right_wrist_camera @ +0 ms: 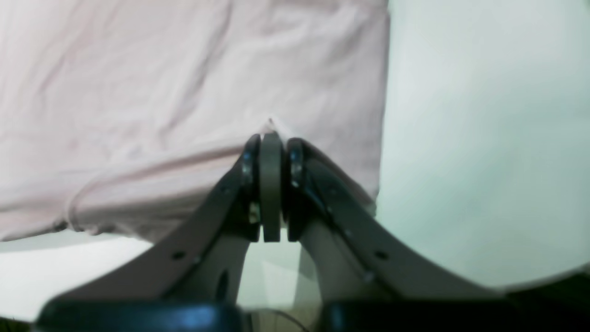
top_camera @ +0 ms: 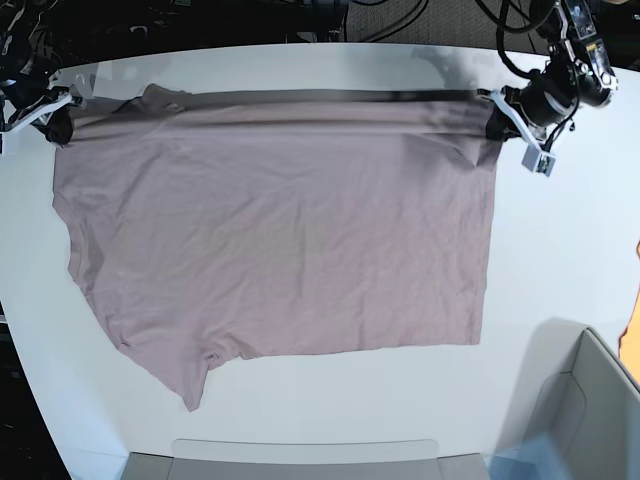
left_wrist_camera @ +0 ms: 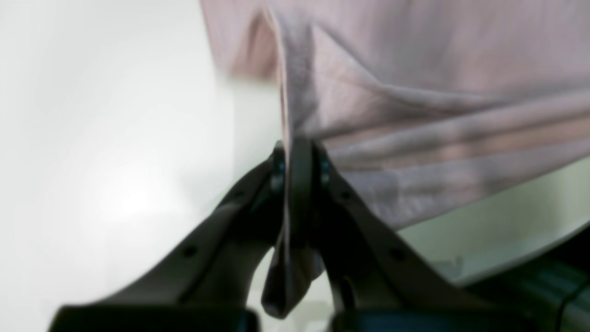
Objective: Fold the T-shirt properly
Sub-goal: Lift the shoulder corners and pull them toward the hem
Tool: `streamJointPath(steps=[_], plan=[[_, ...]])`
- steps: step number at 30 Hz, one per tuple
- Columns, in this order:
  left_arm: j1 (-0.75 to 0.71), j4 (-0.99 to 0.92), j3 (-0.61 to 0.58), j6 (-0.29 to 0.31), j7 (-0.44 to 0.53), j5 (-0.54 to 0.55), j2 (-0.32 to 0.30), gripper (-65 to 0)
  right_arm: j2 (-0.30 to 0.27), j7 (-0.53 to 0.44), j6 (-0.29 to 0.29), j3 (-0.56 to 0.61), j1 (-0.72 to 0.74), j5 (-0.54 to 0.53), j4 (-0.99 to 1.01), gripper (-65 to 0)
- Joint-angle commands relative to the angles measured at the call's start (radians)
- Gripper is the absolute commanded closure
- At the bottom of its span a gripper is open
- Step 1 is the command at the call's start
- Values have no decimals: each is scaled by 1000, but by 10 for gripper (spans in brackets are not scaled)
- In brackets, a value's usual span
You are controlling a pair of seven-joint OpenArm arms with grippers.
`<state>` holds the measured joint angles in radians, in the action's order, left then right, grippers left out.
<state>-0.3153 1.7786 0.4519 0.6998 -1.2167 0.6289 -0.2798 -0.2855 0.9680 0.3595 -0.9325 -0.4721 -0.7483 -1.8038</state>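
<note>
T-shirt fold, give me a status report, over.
Left end effector shut on T-shirt corner. Right end effector shut on opposite corner. Shirt stretched between them, spread on white table. Nothing in the way.

Wide glossy white table (top_camera: 560,260) lit evenly from above, soft reflections seen. Dark floor with tangled black cables (top_camera: 400,15) seen beyond far edge. Pale grey bin (top_camera: 585,400) placed at near corner.

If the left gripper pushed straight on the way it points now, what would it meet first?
Most likely the T-shirt itself: the left gripper is shut on its edge, with cloth stretching directly ahead. Depth beyond is unclear.
</note>
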Motion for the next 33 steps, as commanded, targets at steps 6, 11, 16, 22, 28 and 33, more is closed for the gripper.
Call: streamJointPath(steps=[6,11,16,22,28,33], plan=[[84,-3,8,-2,-30,3,7,0,-21,-30,-3,71,86,94,-17,0],[152,-76,6,-2,-25,3,7,0,-19,-30,-3,115,154,184,-15,0],[232,-150,0,-2,-27,3,6,0,-19,-30,-3,140,233,260,-12,0],[356,-286,-2,-2,-22,3,3,0,-28,-30,-3,201,344,333,43,0],[459,-432,-3,-2,-18,1,1,0,-28,-33,-3,267,468,431,121,0],[528,-497,-15,-2,11,-68,1,0,-28,-34,-3,307,554,461,215,0]])
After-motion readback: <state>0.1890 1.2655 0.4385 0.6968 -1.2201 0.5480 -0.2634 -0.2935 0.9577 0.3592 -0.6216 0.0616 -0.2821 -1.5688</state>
